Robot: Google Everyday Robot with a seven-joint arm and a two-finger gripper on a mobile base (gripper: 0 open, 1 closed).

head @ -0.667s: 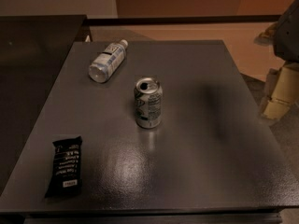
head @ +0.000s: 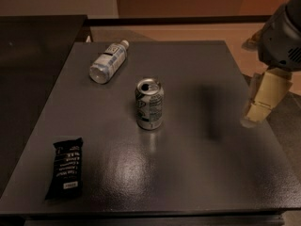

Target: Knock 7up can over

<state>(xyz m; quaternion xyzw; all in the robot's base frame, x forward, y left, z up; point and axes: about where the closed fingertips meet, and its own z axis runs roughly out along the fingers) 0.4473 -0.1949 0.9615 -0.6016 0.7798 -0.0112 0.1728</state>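
Note:
The 7up can (head: 149,103) is a silvery-grey can with dark greenish print and an opened pull-tab top. It stands upright near the middle of the dark grey table (head: 197,173). My gripper (head: 254,117) is cream-coloured and hangs from the grey arm at the right edge of the view. It hovers over the table's right side, well to the right of the can and not touching it. Its shadow falls on the table between it and the can.
A clear plastic bottle (head: 108,62) with a white cap lies on its side at the table's back left. A black snack bar wrapper (head: 67,167) lies at the front left. A dark counter (head: 33,46) adjoins the table on the left.
The gripper has moved left and slightly down, in over the table's right side toward the can. The can, bottle and wrapper have not moved.

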